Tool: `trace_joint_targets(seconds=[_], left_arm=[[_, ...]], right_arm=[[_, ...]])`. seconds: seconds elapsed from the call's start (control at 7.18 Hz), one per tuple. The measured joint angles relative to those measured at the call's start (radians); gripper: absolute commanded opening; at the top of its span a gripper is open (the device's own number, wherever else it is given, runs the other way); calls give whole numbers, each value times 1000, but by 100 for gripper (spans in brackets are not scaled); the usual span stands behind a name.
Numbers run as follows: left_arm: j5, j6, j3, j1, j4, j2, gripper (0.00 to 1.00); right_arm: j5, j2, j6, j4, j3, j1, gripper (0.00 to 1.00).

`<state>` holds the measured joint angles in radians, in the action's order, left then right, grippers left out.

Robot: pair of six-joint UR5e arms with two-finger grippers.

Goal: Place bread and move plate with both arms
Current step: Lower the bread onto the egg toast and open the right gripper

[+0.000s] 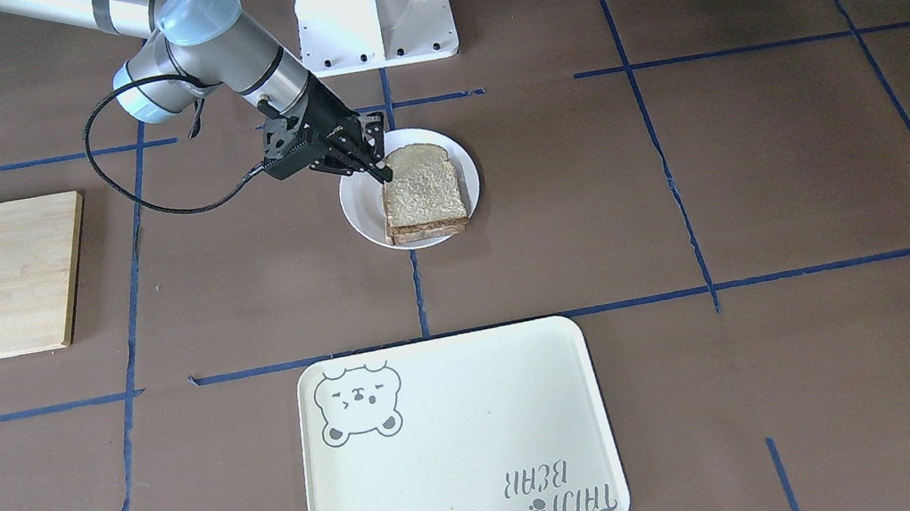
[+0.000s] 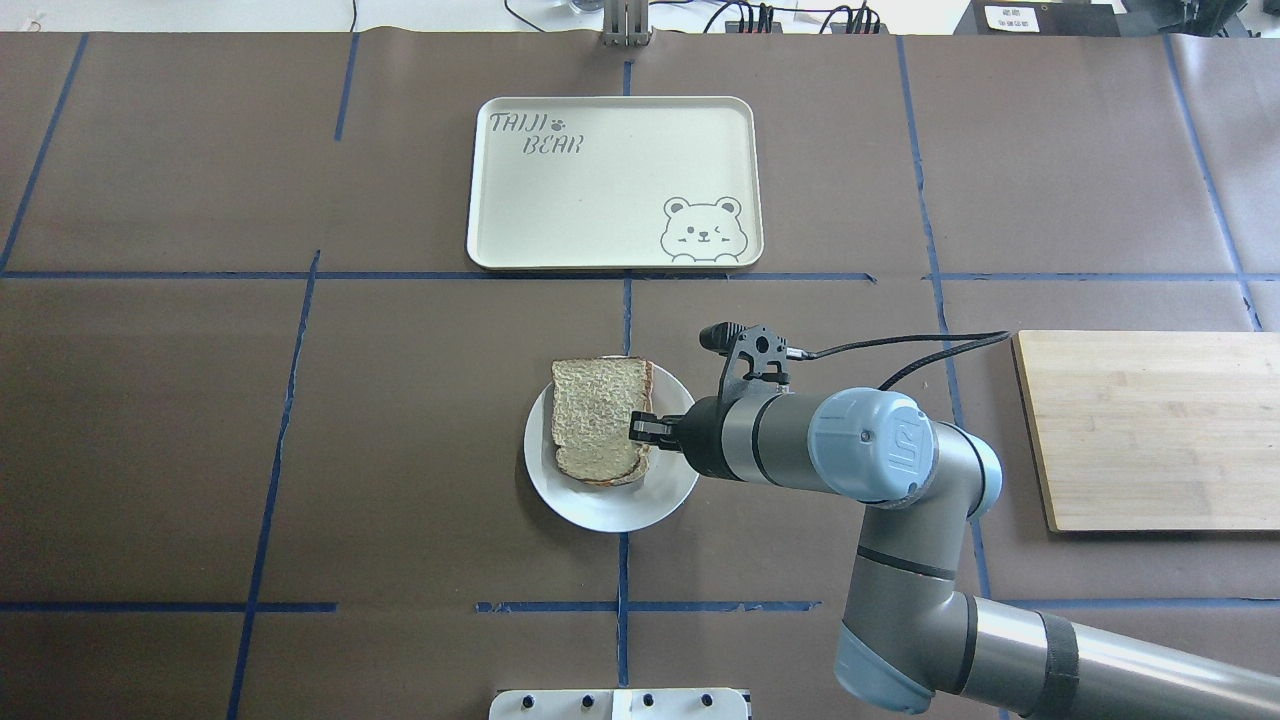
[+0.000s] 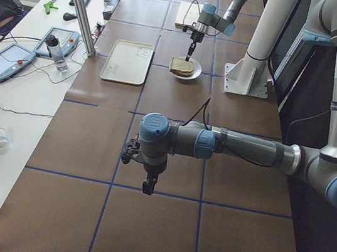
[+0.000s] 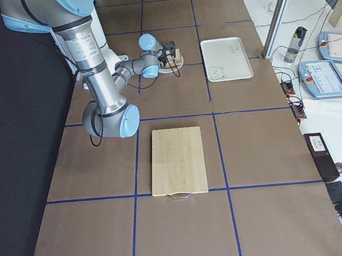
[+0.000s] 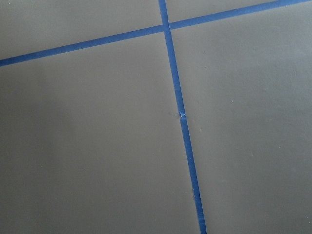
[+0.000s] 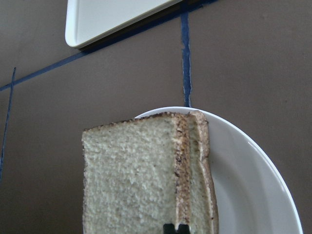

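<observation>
The bread (image 1: 422, 188) lies flat on the white plate (image 1: 363, 215) at mid-table, stacked on a second slice whose crust edge (image 6: 200, 185) shows beside it; that slice's top is hidden. My right gripper (image 1: 384, 174) is tilted down at the bread's edge, with its fingers close together and pinched on the crust. The overhead view shows it (image 2: 640, 428) at the right edge of the bread (image 2: 595, 415). My left gripper (image 3: 146, 188) hangs over bare table far from the plate. It shows only in the exterior left view, so I cannot tell if it is open or shut.
The cream bear tray (image 2: 590, 200) lies beyond the plate (image 2: 600, 510), across a blue tape line. A wooden cutting board (image 2: 1150, 430) lies to the right of the right arm. The white robot base (image 1: 373, 6) stands behind the plate. The left wrist view shows only brown table and tape.
</observation>
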<state>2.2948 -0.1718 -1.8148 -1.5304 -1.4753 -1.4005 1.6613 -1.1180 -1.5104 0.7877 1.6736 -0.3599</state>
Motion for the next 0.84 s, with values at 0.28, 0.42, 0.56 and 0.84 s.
trace_joint_targets(seconds=[0.28,0.42,0.56,0.84], left_arm=[[0,0,1,1,1,0,100],[0,0,1,1,1,0,100],[0,0,0,1,1,0,100],[0,1,0,1,0,-1,100]], right_arm=[[-5,-1,-2,1,0,2,99],[-6,-2,-2,4,0,2,100],[-4,-3,0,11,2,-1,100],[66,-1,11,102,18,-57,100]])
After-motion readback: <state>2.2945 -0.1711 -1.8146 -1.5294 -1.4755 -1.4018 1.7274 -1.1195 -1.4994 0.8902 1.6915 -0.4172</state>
